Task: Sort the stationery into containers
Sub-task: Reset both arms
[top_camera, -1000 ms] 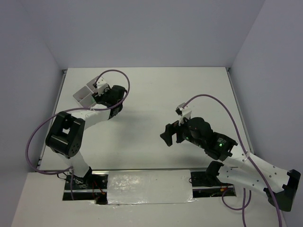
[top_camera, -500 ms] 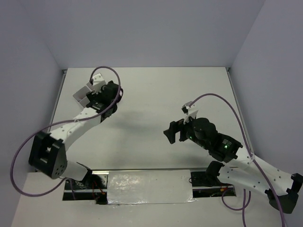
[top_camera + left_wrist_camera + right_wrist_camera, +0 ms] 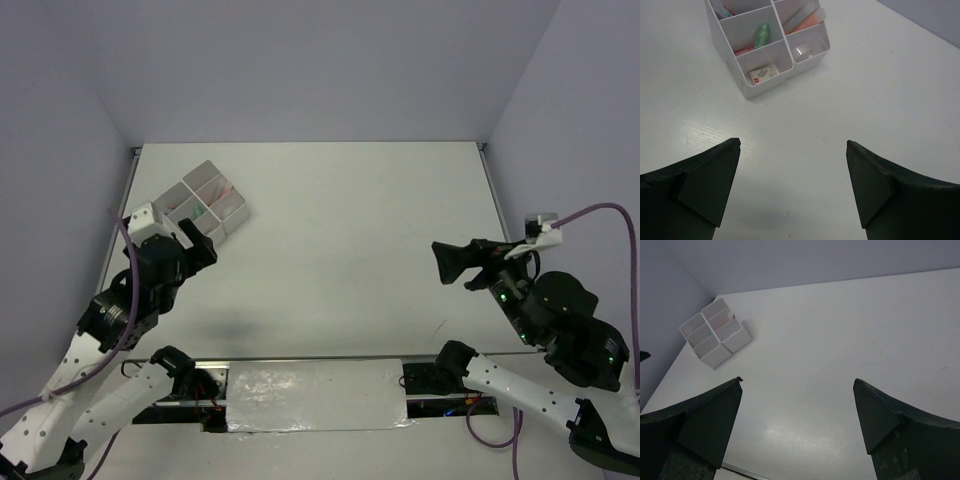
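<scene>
The containers [image 3: 232, 212], a white block of joined trays, stand at the far left of the table. In the left wrist view the containers [image 3: 747, 90] hold stationery: a green marker [image 3: 761, 34], an orange marker [image 3: 805, 20], a white eraser with a red label [image 3: 762, 74] and a clear tape ring [image 3: 801, 50]. My left gripper [image 3: 200, 240] hangs open and empty a short way nearer than the block; between the fingers of the left gripper [image 3: 793, 145] there is only bare table. My right gripper [image 3: 452, 268] is open and empty at the right, far from the containers [image 3: 715, 332].
A grey wall [image 3: 60, 180] runs along the left side close to the containers, and another closes the right side. The arm bases and a shiny mounting strip [image 3: 315, 392] lie along the near edge. Purple cables [image 3: 600, 212] loop from each wrist.
My left arm has drawn back from over the containers towards the near left, its jaws now open. The right arm has pulled away from the table's middle to the right.
</scene>
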Tool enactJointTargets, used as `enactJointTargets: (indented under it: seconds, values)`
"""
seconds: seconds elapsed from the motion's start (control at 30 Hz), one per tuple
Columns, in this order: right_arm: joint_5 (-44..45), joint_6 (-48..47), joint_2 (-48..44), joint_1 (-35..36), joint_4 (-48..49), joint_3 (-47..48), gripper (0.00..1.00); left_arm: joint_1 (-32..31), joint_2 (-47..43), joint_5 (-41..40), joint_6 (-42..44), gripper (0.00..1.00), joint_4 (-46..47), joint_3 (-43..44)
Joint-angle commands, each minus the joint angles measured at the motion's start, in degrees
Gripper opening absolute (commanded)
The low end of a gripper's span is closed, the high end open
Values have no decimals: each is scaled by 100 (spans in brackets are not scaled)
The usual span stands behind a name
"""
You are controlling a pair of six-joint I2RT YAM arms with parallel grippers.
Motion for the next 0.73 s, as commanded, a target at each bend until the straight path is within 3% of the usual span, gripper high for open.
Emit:
enactJointTargets:
  seconds: [0.0,0.13,0.37,0.7]
  values:
    - [437,-58,-158,-24,-949,338,100,-54,-203,233,385,99,-662,506]
    - [691,-111,-518,-16,-1283,392,100,-54,-833,-503,660,99,-1049,508]
    - [675,-164,-932,-16,-1109,49,100,-36,-2047,-681,712,99,-672,270]
    - [587,-76,-730,-24,-854,-92,100,-19,-2365,-734,606,99,-672,164]
